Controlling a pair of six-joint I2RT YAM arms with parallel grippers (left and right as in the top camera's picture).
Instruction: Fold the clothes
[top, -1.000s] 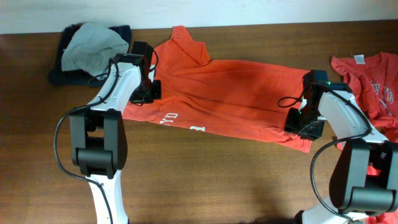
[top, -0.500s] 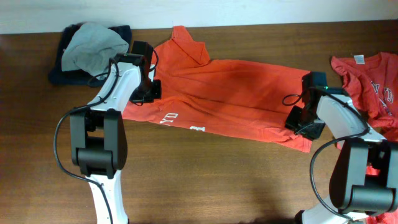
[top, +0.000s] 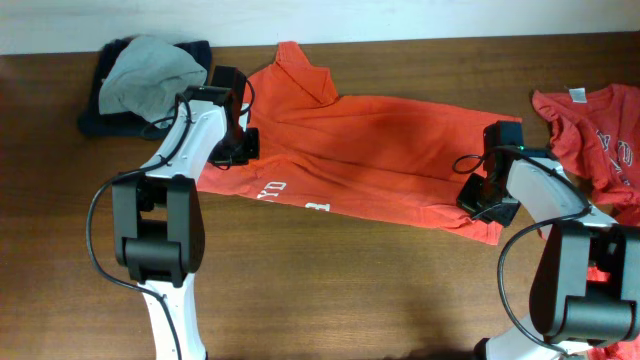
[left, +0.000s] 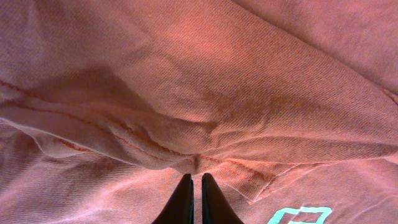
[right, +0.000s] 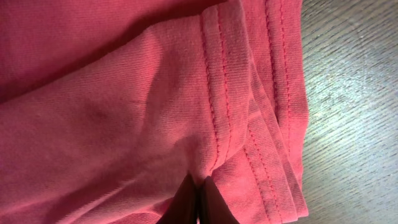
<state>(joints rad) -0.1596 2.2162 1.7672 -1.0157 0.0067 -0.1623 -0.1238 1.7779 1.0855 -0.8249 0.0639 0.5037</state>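
An orange-red T-shirt (top: 370, 150) lies stretched across the table, folded lengthwise, with white lettering (top: 290, 197) along its near edge. My left gripper (top: 240, 145) sits on its left end. In the left wrist view its fingers (left: 194, 180) are slightly apart, holding nothing. My right gripper (top: 488, 195) sits on the shirt's right end. In the right wrist view its fingers (right: 199, 183) are shut on the stitched hem (right: 217, 93). A second orange-red shirt (top: 590, 130) with white print lies crumpled at the right edge.
A pile of grey and navy clothes (top: 150, 80) lies at the back left corner, next to my left arm. Bare brown wood (top: 350, 290) runs along the front of the table. Table wood also shows beside the hem in the right wrist view (right: 354, 93).
My right gripper has come down and closed on the shirt's hem. The left arm has not moved.
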